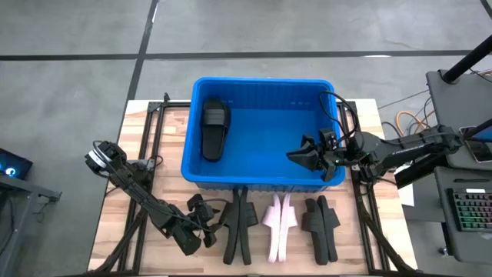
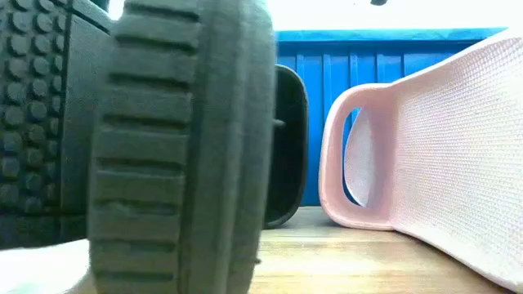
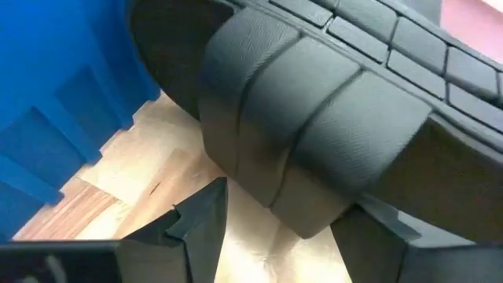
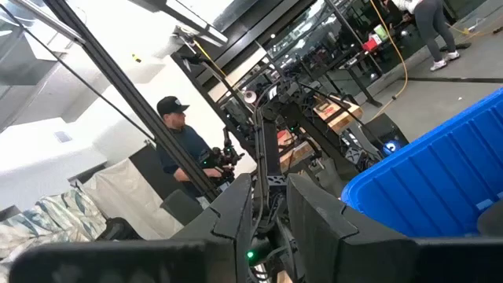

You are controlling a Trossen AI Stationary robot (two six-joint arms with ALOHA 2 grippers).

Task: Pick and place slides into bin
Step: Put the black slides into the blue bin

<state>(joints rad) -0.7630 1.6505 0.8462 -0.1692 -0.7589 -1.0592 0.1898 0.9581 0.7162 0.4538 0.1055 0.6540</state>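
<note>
Inside blue bin (image 1: pixel 261 178), one black slide (image 1: pixel 214 129) alone.

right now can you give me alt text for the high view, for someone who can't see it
Overhead view: a blue bin on a wooden table holds one black slide. The right gripper hangs nearly closed above the bin, and the left gripper reaches toward black slides beside a pink slide.

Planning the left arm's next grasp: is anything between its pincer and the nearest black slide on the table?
Nothing visible. The left pincer sits open right beside the leftmost black slip-on slide, whose strap fills its wrist view.
</note>
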